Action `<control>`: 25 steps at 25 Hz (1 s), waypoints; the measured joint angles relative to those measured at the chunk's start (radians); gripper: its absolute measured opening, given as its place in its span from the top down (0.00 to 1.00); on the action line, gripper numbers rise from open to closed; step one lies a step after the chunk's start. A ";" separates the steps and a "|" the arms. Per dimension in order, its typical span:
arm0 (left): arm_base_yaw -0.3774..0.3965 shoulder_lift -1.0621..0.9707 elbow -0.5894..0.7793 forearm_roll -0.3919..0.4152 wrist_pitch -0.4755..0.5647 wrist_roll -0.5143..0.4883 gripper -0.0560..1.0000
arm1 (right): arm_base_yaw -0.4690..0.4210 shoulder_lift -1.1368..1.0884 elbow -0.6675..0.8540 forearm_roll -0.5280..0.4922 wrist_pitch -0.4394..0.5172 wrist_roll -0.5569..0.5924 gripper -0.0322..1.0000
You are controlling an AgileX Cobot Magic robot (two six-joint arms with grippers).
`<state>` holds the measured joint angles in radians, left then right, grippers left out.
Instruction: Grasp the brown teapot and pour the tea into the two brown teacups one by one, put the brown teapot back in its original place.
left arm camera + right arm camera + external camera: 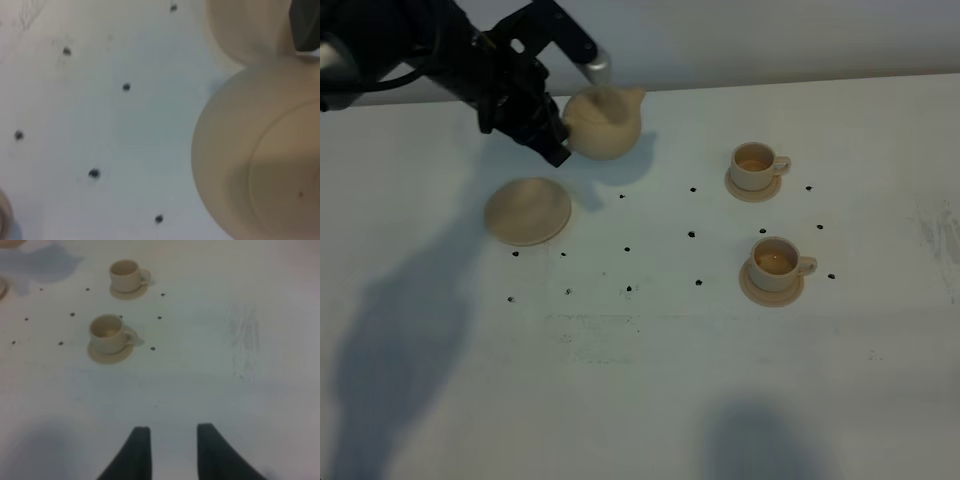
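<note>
The brown teapot (605, 122) hangs above the table at the back left, roughly upright, its spout pointing right. My left gripper (562, 128) is shut on its handle side. In the left wrist view the teapot (260, 160) fills the right side, blurred and very close. The wide round saucer plate (527, 210) lies bare in front of and left of the pot. The two brown teacups, the far one (755, 165) and the near one (775, 262), stand on small saucers at the right, with an amber tint inside. My right gripper (172, 450) is open and empty, well short of the cups (107, 335).
Small black dots (691, 235) mark the white table between the plate and the cups. The table's back edge (800, 82) runs just behind the teapot. A scuffed patch (242, 340) lies to the right of the cups.
</note>
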<state>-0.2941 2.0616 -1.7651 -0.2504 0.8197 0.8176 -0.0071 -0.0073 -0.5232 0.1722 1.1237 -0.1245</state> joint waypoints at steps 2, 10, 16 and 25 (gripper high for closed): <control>-0.017 0.032 -0.051 0.000 0.018 -0.004 0.86 | 0.000 0.000 0.000 0.000 0.000 0.000 0.75; -0.067 0.141 -0.228 0.000 0.085 -0.016 0.86 | 0.000 0.000 0.000 0.000 0.000 0.000 0.75; -0.090 0.199 -0.320 0.000 0.101 -0.020 0.86 | 0.000 0.000 0.000 0.000 0.000 0.000 0.75; -0.108 0.270 -0.382 0.031 0.106 -0.003 0.86 | 0.000 0.000 0.000 0.000 0.000 0.000 0.75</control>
<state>-0.4016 2.3319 -2.1468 -0.2194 0.9259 0.8146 -0.0071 -0.0073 -0.5232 0.1722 1.1237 -0.1245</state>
